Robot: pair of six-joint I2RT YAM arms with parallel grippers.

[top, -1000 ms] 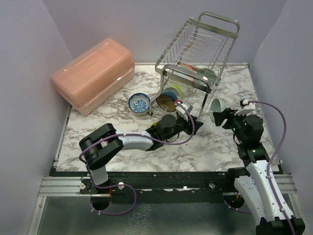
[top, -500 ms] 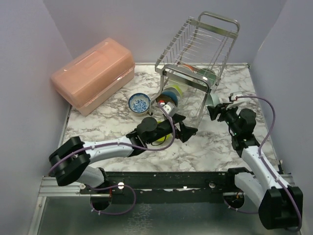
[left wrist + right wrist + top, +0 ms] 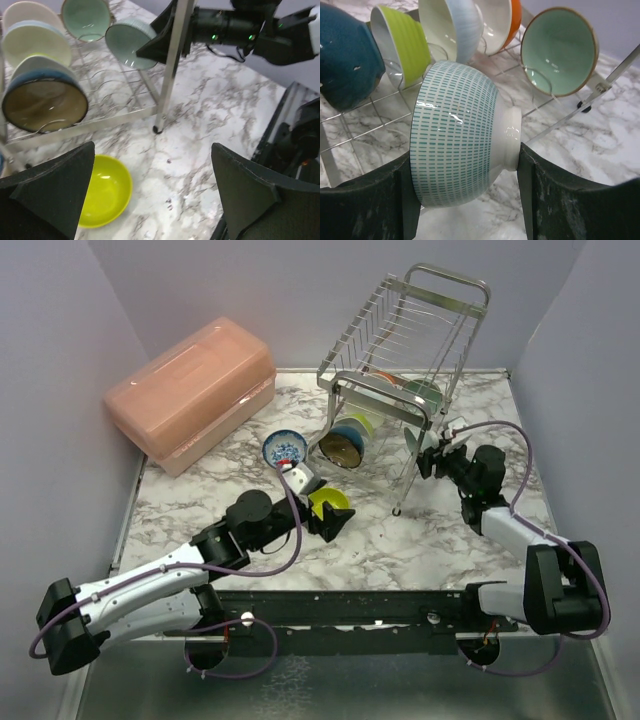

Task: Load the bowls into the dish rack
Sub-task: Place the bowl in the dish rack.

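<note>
My right gripper [image 3: 430,456] [image 3: 465,165] is shut on a white bowl with teal dashes [image 3: 457,135], held on its side at the right end of the steel dish rack's [image 3: 400,350] lower tier. That bowl also shows in the left wrist view [image 3: 131,45]. Several bowls stand in the lower tier: dark teal [image 3: 345,55], lime [image 3: 402,47], white [image 3: 452,27], mint [image 3: 560,50]. My left gripper [image 3: 328,514] [image 3: 152,165] is open and empty above the table. A lime bowl [image 3: 328,502] [image 3: 102,192] sits upright by its left finger. A blue-and-white patterned bowl [image 3: 286,450] stands on the table.
A pink plastic lidded box [image 3: 190,390] lies at the back left. The rack's chrome post [image 3: 172,65] stands between the two grippers. Grey walls close in the marble table [image 3: 450,540] on three sides.
My left arm has drawn back to the left and nearer, away from the rack. My right gripper has carried the dashed bowl left, up to the rack's lower tier.
</note>
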